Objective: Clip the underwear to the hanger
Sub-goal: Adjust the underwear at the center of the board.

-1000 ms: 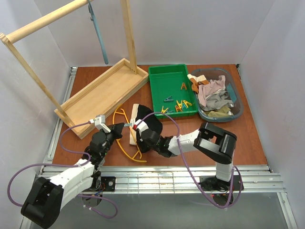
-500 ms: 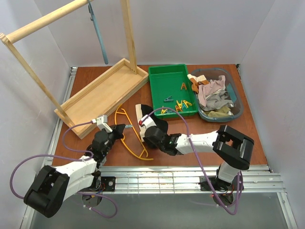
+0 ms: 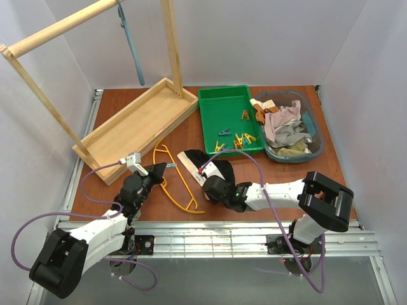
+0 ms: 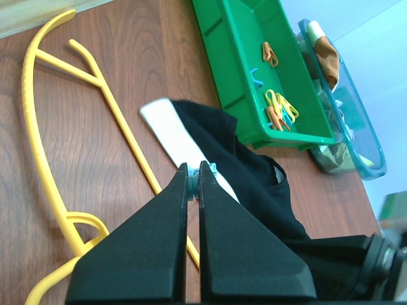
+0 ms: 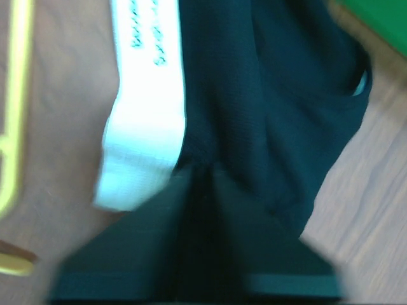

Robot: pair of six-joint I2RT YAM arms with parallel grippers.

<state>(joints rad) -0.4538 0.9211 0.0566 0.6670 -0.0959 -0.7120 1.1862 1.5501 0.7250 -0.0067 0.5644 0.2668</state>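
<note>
The step in hand looks like bringing cloth and hanger together so the peg can bite both. For that the cream waistband of the underwear should lie flat across the bar of the hanger, not merely beside it, and the peg should go on square over the band, where the cloth is thickest and least likely to slip. The underwear lies near the middle of the desk, at 6 o'clock of the green tray. The hanger lies flat at the underwear's 9 o'clock, its bar running just beside the band; whether the two overlap I cannot tell. The left hand reaches in low from 8 o'clock, its fingers drawn together on a small pale-blue thing, probably the peg, with the tips poised above the hanger. The right hand comes in from 4 o'clock with the forearm almost level along the desk. Its fingers seem pinched on the black cloth next to the band, though that wrist view is blurred.
</note>
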